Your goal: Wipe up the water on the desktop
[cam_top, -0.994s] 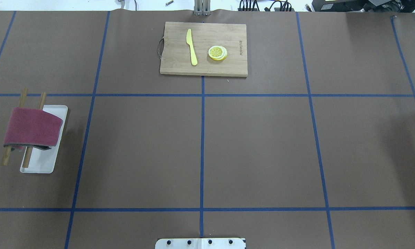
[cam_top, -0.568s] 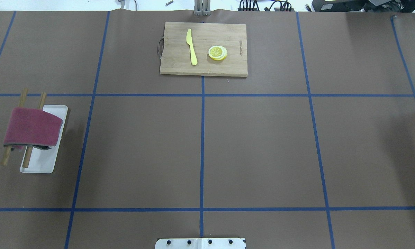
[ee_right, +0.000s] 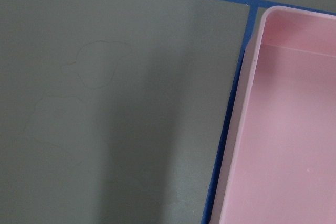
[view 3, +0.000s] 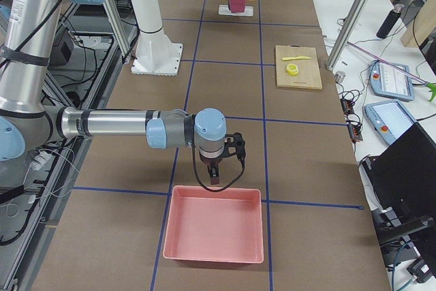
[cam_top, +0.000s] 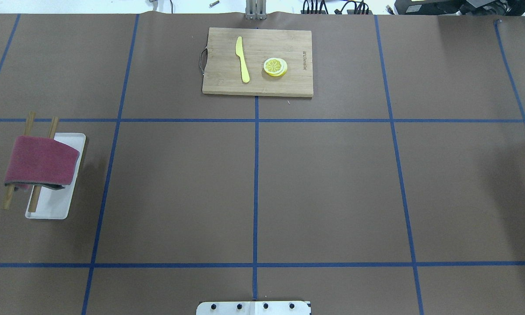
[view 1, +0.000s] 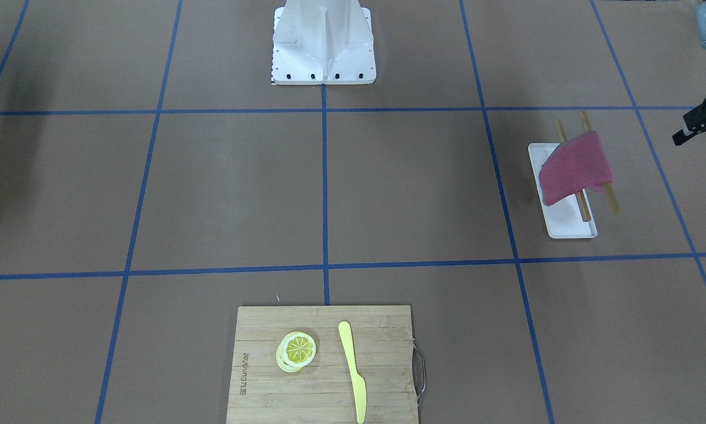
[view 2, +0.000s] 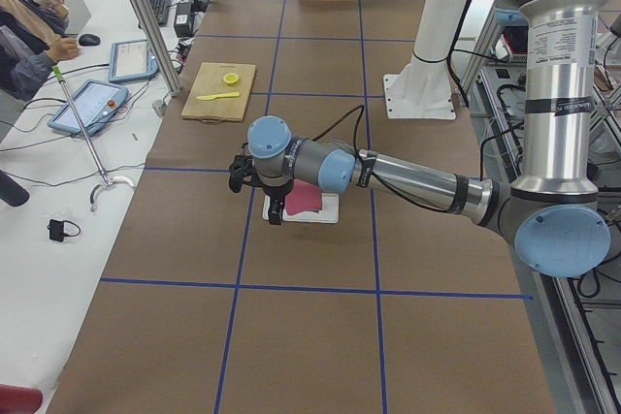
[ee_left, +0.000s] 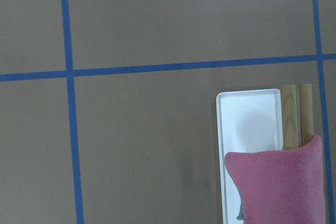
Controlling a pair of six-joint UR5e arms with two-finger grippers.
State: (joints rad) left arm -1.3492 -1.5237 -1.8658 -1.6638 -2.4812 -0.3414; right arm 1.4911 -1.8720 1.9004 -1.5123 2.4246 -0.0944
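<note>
Brown desktop (cam_top: pixel 332 188), gridded with blue tape, fills every view. No standing water can be made out on it. Faint irregular outlines (ee_right: pixel 94 69) show beneath the right pincer (view 3: pixel 214 176), but whether they are wet cannot be told.

A pink bin (view 3: pixel 213 226) lies just beside and below the right pincer, at the table end. A cutting board (cam_top: pixel 258 61) carrying a knife (cam_top: pixel 242 59) and a lemon slice (cam_top: pixel 275 67) sits well apart from both pincers.

The left pincer (view 2: pixel 275 208) hangs near a white tray (cam_top: pixel 52 205). A red cloth (cam_top: pixel 41 161) is draped over two wooden sticks (cam_top: pixel 33 203) across that tray. The left wrist view places the cloth off to one side, not directly under the pincer.

Both pincers are wide open and empty.

Compared with the overhead views of the preceding second, nothing on the desktop has moved. The cloth remains on its sticks. Judgement: wiping has not begun, and fetching the cloth with the left pincer is the pending step.
</note>
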